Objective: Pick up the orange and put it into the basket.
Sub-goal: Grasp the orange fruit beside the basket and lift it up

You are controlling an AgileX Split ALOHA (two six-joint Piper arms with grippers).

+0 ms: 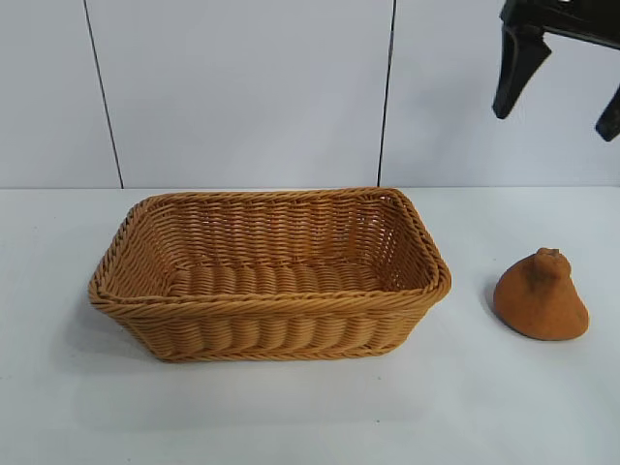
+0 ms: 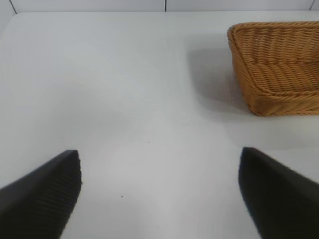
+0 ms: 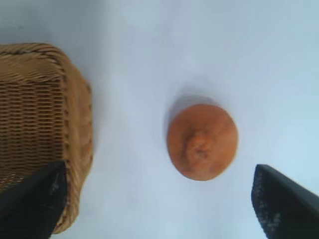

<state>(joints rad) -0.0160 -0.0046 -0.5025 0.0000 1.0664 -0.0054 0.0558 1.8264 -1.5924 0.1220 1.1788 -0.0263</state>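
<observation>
The orange (image 1: 541, 296), a brownish-orange cone-shaped lump with a small knob on top, sits on the white table to the right of the basket (image 1: 271, 305), apart from it. It shows from above in the right wrist view (image 3: 202, 142). The basket is a large tan wicker one, empty. My right gripper (image 1: 557, 105) hangs open high above the orange, at the upper right; its fingers spread wide and hold nothing (image 3: 159, 191). My left gripper (image 2: 159, 172) is open and empty over bare table, left of the basket (image 2: 279, 64).
A white panelled wall stands behind the table. Bare white table surface lies in front of the basket and round the orange.
</observation>
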